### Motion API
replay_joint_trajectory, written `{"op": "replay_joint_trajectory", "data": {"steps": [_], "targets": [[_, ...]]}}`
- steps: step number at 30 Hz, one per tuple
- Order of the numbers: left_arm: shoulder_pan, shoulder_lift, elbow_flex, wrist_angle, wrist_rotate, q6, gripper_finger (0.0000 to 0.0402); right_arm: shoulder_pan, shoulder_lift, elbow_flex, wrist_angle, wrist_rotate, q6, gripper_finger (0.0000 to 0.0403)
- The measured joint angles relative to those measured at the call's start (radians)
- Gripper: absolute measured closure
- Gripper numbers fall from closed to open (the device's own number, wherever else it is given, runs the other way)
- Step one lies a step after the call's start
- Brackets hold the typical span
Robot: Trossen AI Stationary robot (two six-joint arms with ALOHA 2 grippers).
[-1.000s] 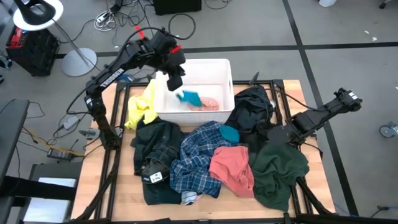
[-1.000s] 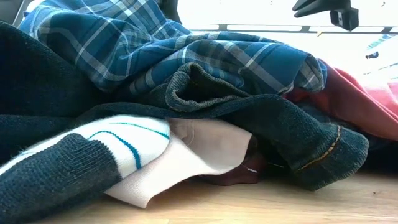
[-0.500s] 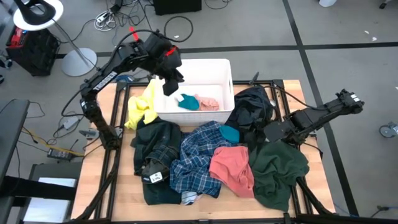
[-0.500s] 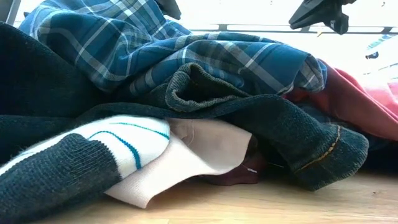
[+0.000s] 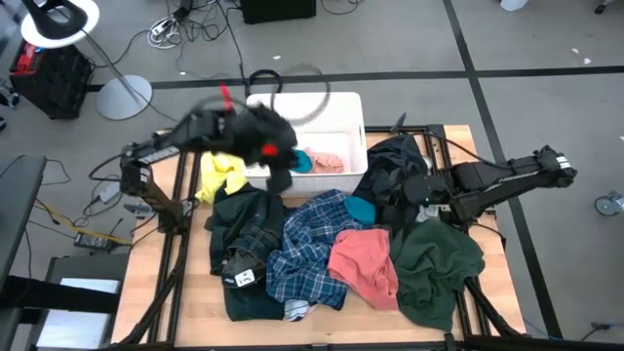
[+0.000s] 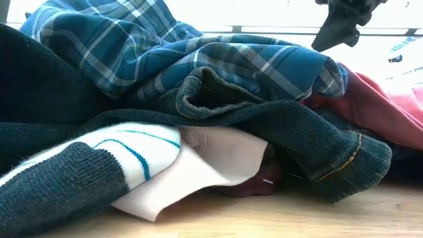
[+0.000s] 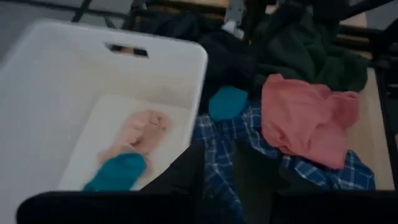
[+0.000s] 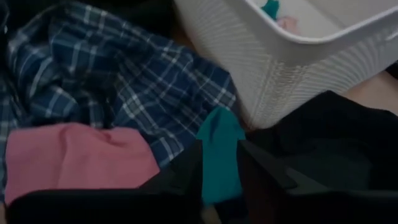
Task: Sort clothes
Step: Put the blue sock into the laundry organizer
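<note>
Right hand hangs low over the clothes heaped on the tabletop, its fingers a little apart and gripping nothing, with a small teal piece right ahead of them beside the white bin. Soft, light and floppy, that piece should lift easily if pinched at a raised fold, though it may drag the plaid shirt alongside. Left hand is smeared by motion near the bin's edge, so I cannot tell its state, and much of the heap is buried.
</note>
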Motion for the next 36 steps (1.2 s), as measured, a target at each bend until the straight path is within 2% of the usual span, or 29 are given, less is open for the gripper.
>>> {"op": "replay_joint_trajectory", "data": {"steps": [8,16,22,28,36], "targets": [[-0.161,-0.107,-0.313,0.237,-0.063,-0.186,0.0314,-0.053,0.0,-0.035,0.02,-0.028,-0.114,0.0249],[-0.274,-0.348,-0.7,0.592,-0.088,-0.198,0.0314,-0.057,0.015,-0.155,0.112,-0.047,-0.115,0.021],[-0.317,-0.532,-0.943,0.755,-0.099,-0.21,0.0314,-0.07,0.13,-0.171,0.138,-0.082,-0.112,0.0184],[-0.34,-0.689,-1.081,0.77,-0.103,-0.254,0.0314,-0.096,0.283,-0.171,0.208,-0.105,-0.12,0.0174],[-0.343,-0.853,-1.152,0.734,-0.118,-0.249,0.0314,-0.13,0.439,-0.171,0.303,-0.135,-0.113,0.0175]]}}
